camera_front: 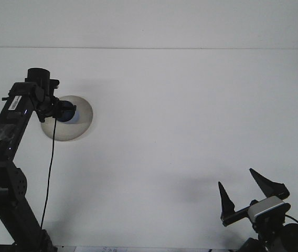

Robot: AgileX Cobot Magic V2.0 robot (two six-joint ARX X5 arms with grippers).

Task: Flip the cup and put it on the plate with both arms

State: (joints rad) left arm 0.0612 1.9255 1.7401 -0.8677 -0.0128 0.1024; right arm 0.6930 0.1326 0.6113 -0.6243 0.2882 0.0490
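While the right gripper (246, 194) sits low at the near right corner of the white table (191, 115) with its two black fingers spread wide apart and nothing between them, the left arm (12, 136) reaches up along the left side. Its left gripper (60, 111) hangs over the grey plate (83, 118), its fingers hidden, so I cannot tell their state. A dark blue cup (67, 113) shows at its tip, over the plate's middle.

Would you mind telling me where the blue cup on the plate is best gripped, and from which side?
Probably by its side wall, coming from the left: the blue cup sits over the plate, its bare side faces right, and the left gripper already covers its left part. Its exact pose is hard to tell.
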